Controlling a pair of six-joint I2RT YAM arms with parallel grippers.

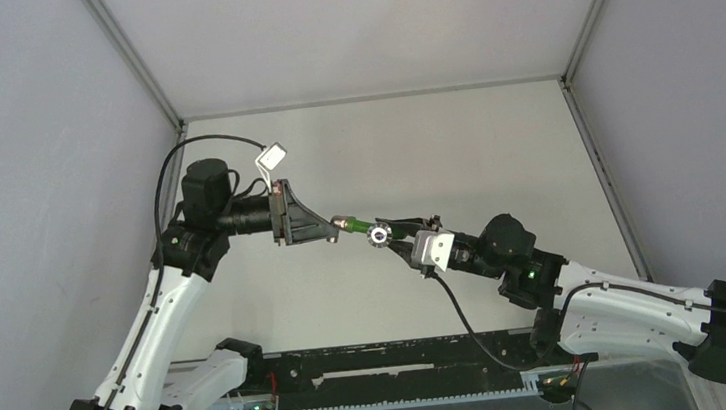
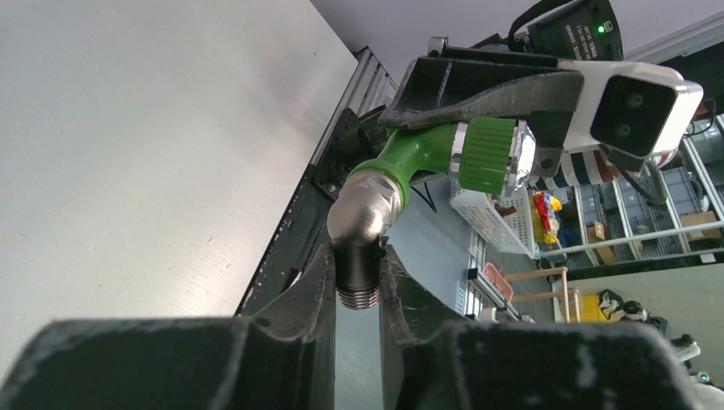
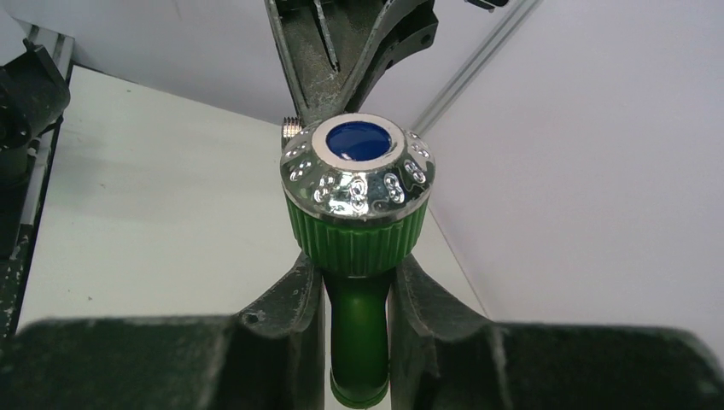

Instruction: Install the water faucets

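Observation:
The water faucet is held in mid-air over the middle of the table (image 1: 454,146). It is a bright-green tap (image 1: 379,232) with a ribbed round knob (image 3: 359,184) that has a chrome cap and a blue centre. Its green body sits between the fingers of my right gripper (image 3: 357,273), which is shut on it. The green body (image 2: 418,154) meets the grey metal elbow fitting (image 2: 363,218). My left gripper (image 2: 357,260) is shut on the elbow's threaded stem. The two grippers (image 1: 333,230) (image 1: 394,238) face each other, left and right of the tap.
A black rail (image 1: 404,357) runs along the table's near edge between the arm bases. A white camera is mounted on the left arm's wrist. Grey walls (image 1: 32,146) enclose the table on the left, right and back.

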